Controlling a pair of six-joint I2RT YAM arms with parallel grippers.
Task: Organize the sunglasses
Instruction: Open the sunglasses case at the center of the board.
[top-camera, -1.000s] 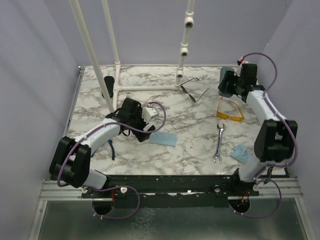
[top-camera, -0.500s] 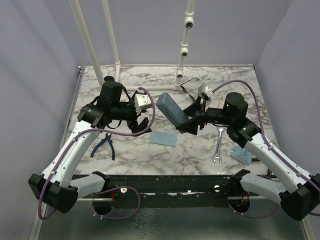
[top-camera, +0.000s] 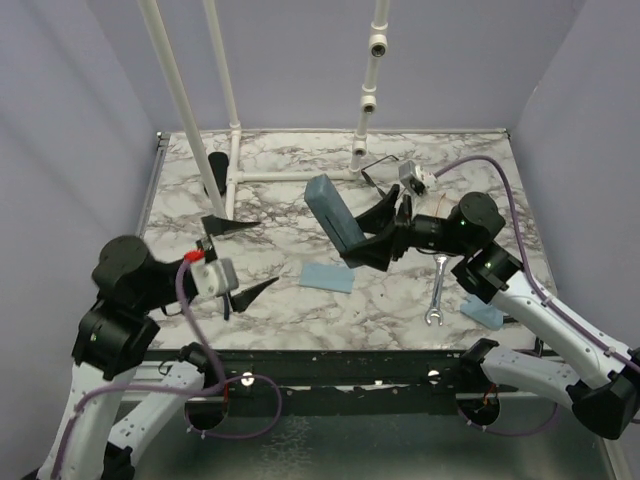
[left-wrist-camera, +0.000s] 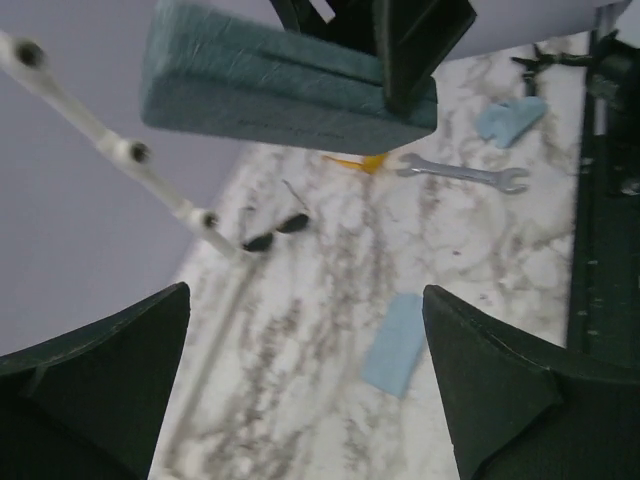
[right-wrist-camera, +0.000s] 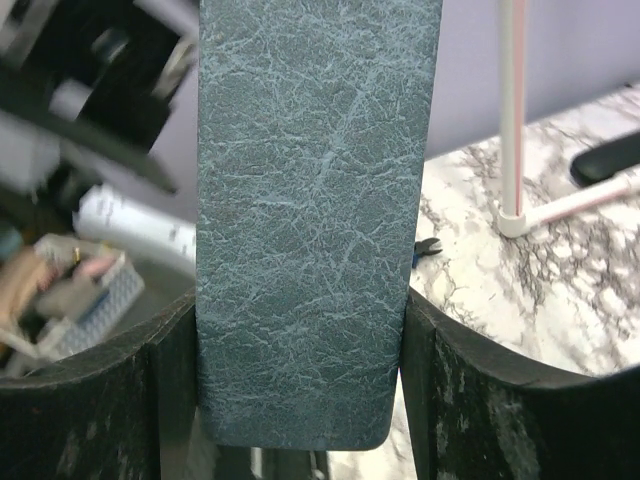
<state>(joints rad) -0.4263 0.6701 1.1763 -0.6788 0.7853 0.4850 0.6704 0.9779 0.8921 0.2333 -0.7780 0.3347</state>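
Note:
My right gripper (top-camera: 368, 236) is shut on the blue-grey oblong case (top-camera: 333, 214) and holds it tilted above the middle of the table; in the right wrist view the case (right-wrist-camera: 310, 220) fills the space between both fingers. The wire-frame sunglasses (top-camera: 380, 168) lie at the back behind the right arm and also show in the left wrist view (left-wrist-camera: 275, 230). Only a sliver of the yellow-orange sunglasses (left-wrist-camera: 365, 160) shows under the case. My left gripper (top-camera: 244, 259) is open and empty, raised over the near left. The black oval case (top-camera: 216, 170) lies at the back left.
A white pipe frame (top-camera: 290, 176) stands along the back. A blue cloth (top-camera: 328, 277) lies mid-table, another (top-camera: 481, 309) at the near right. A wrench (top-camera: 437, 290) lies to the right. Pliers (right-wrist-camera: 425, 247) lie at the left.
My right gripper brought the case from the back right to the middle and has now tilted it more upright. My left arm has drawn back to the near left and risen, jaws wide.

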